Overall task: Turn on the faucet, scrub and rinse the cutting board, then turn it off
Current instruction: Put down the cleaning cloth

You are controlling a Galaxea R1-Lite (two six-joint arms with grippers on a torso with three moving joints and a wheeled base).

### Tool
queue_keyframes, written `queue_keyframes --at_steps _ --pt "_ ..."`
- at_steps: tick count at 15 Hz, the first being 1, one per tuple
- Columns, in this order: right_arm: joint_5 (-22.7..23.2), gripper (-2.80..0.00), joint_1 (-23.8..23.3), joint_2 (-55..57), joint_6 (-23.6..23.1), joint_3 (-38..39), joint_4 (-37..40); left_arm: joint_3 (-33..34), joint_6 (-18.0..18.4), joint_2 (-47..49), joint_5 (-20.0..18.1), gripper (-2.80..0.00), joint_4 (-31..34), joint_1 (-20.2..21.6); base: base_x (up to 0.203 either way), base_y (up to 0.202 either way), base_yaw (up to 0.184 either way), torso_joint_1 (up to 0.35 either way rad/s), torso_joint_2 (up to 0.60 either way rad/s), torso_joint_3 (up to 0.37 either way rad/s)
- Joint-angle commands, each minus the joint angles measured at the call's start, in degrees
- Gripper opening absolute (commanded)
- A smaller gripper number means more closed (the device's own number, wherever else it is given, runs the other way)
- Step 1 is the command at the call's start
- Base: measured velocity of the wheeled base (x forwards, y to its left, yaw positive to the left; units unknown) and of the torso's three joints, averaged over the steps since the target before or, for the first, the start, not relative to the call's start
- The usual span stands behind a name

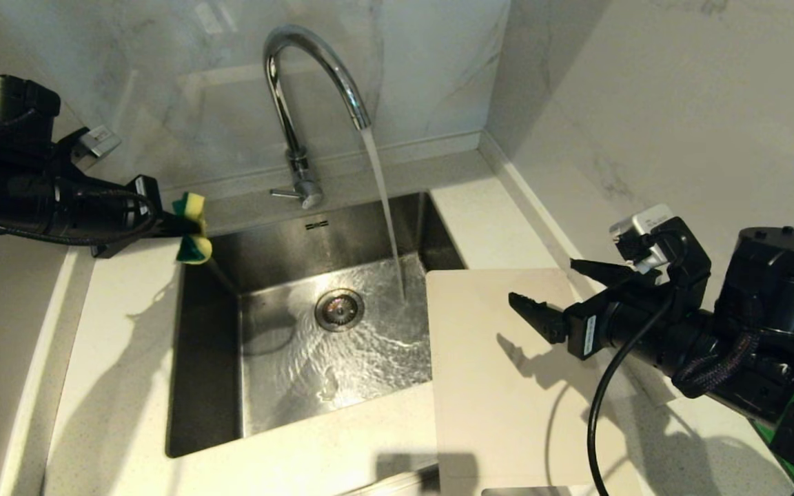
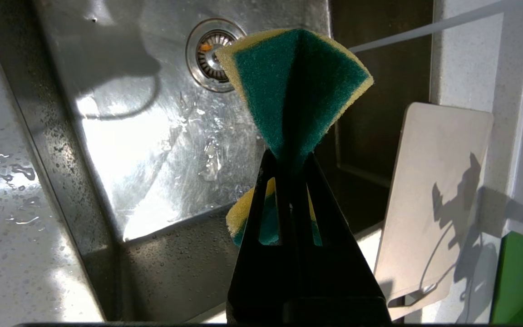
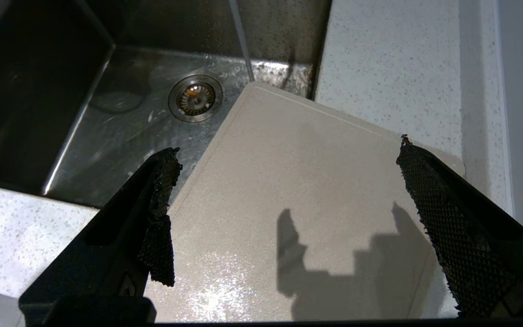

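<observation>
Two arms over a pale speckled countertop, either side of a stainless steel sink set into it. Marble-look wall panels behind and to the right, meeting in a corner. Cutting board, cream and rounded at the corners, flat on the counter right of the sink, its left edge overhanging the basin; slot handle visible at one short end in the left wrist view. Chrome gooseneck faucet behind the sink, running: stream of water falling to the basin floor just left of the board's far corner, rippling around the round drain strainer. Thin side lever low on the faucet, pointing left.

Right gripper hovering above the board's right half, jaws spread wide and empty, shadow cast on the board. Left gripper held above the sink's far left corner, clenched on a yellow-and-green scrub sponge, pinched at the middle so both ends flare out. Strip of bright green flat object beyond the board, at the counter's edge.
</observation>
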Motion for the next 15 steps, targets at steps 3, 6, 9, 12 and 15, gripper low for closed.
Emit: queue_keyframes --at_steps 3,6,9,12,15 --pt "0.0 0.0 0.0 -0.1 2.6 -0.5 -2.3 0.1 -0.1 0.0 1.1 -2.8 0.1 -1.3 0.0 0.0 0.0 0.0 0.0 0.0" --pt "-2.5 0.0 0.0 0.3 4.3 -0.6 -4.7 -0.1 -0.1 -0.4 1.1 -2.8 0.1 -1.6 0.0 0.0 0.0 0.0 0.0 0.0" --pt "-3.4 0.0 0.0 0.2 4.7 -0.6 -4.8 0.1 -0.2 -0.8 1.1 -2.8 0.1 -1.6 0.0 0.0 0.0 0.0 0.0 0.0" --pt "-3.5 0.0 0.1 0.4 7.7 -0.7 -7.9 0.0 -0.2 -1.2 1.1 -2.8 0.6 -1.6 0.0 0.0 0.0 0.0 0.0 0.0" --pt "-4.7 0.0 0.2 0.1 8.5 0.6 -8.1 -0.1 -0.2 -1.2 1.1 -2.8 1.0 -1.6 0.0 0.0 0.0 0.0 0.0 0.0"
